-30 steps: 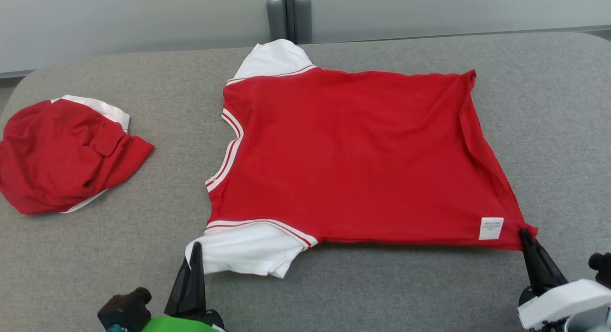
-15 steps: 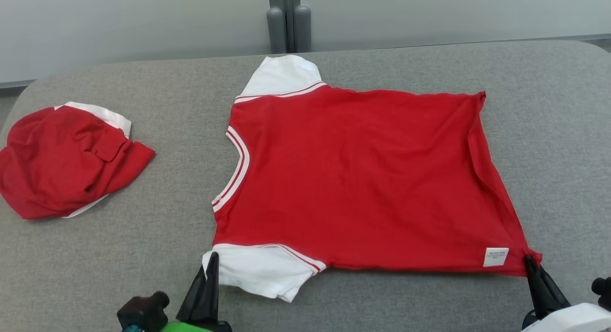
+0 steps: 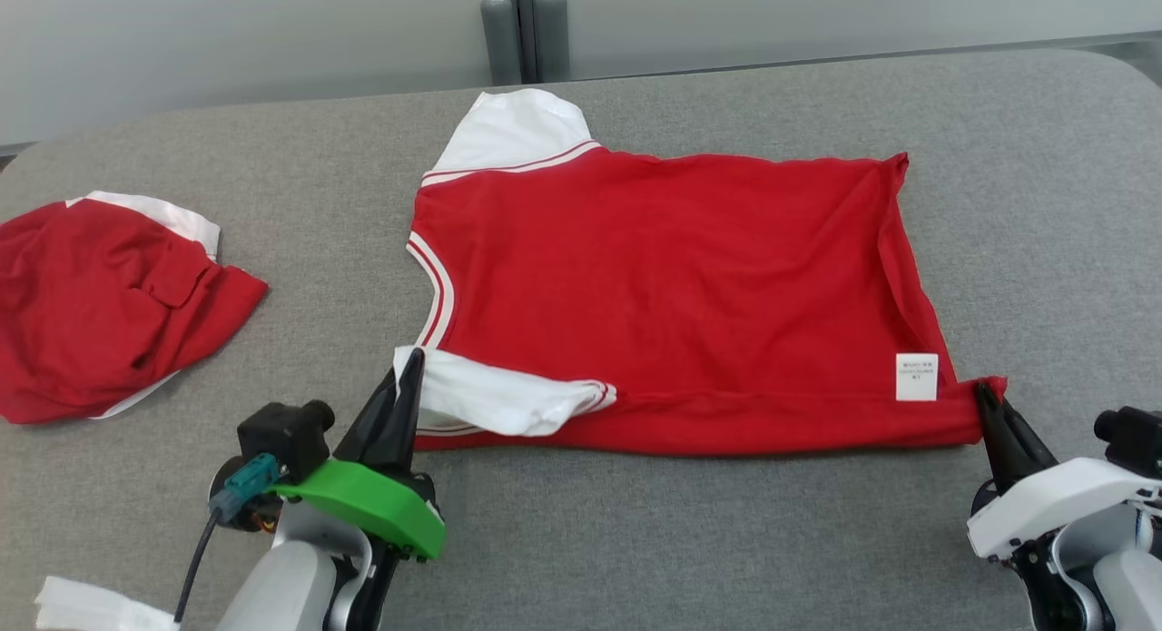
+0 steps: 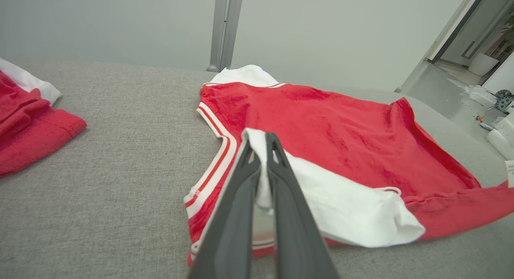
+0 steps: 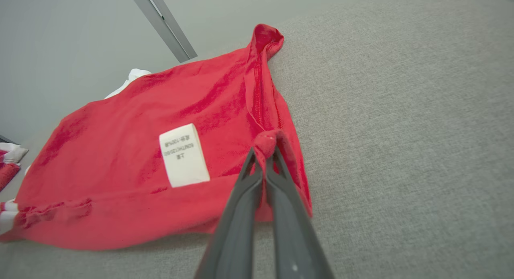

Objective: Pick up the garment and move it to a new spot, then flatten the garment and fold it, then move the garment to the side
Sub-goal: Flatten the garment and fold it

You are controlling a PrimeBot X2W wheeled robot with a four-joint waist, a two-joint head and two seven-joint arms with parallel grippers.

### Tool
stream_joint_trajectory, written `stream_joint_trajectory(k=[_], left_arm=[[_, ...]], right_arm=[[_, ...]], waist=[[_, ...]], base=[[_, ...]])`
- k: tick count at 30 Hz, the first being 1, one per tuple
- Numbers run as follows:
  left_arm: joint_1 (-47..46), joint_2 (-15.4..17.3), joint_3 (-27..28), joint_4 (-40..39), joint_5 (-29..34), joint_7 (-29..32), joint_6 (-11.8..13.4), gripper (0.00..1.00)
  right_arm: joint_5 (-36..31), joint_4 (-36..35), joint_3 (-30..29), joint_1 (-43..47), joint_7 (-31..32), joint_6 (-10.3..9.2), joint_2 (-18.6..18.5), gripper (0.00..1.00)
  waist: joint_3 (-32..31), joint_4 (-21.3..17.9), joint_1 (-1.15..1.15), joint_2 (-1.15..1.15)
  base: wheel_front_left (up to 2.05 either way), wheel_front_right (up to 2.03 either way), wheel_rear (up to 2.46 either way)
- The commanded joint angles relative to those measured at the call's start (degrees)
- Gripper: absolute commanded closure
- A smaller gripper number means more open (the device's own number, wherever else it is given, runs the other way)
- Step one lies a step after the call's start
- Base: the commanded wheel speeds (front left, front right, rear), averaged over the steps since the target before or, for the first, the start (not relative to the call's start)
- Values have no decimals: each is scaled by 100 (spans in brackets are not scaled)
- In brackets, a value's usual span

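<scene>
Folding step. The red shirt (image 3: 672, 277) lies flat on the grey desk (image 3: 690, 540); the left hand (image 3: 413, 360), clamped on its white sleeve (image 3: 508, 404), and the right hand (image 3: 982, 393), clamped on the hem corner (image 5: 265, 142), hold the near edge lifted. Next: open both hands and let the cloth go.

A crumpled red-and-white cloth bundle (image 3: 100, 304) lies at the left of the grey fabric-covered surface (image 3: 726, 540). Two grey upright posts (image 3: 524, 36) stand side by side at its far edge, against a pale wall (image 3: 227, 41). A white scrap (image 3: 86, 606) lies at the near left corner.
</scene>
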Motion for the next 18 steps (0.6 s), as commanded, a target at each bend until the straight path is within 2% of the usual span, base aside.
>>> stream_joint_trajectory(k=[1, 7, 8, 9, 10, 14, 18], left_arm=[[-214, 3, -3, 143, 68, -33, -36, 100], [-886, -86, -125, 1050, 89, -147, -146, 100], [-967, -97, -142, 1166, 92, -167, -159, 100], [-1060, -105, -175, 1300, 126, -203, -162, 59], [-1120, -113, -202, 1396, 140, -236, -169, 0], [-1163, -166, -172, 1677, 190, -403, -193, 0], [-830, -125, -80, 1629, 215, -456, -203, 0]], right_arm=[[-62, 84, 34, -173, 21, -8, 16, 100], [-122, 635, 216, -799, -77, -8, 64, 100], [-151, 701, 235, -874, -122, -8, 55, 56], [-147, 797, 260, -953, -170, -8, 59, 0], [-141, 870, 270, -992, -227, -8, 65, 0], [-96, 1122, 342, -984, -515, -8, 6, 0], [-158, 1113, 475, -715, -722, -8, -110, 0]], waist=[[87, -16, 0, 0], [229, -57, 0, 0], [241, -59, 0, 0], [251, -60, 0, 0], [250, -59, 0, 0], [158, -38, 0, 0], [45, -28, 0, 0]], base=[[0, 0, 0], [0, 0, 0], [0, 0, 0], [0, 0, 0], [0, 0, 0], [0, 0, 0], [0, 0, 0]])
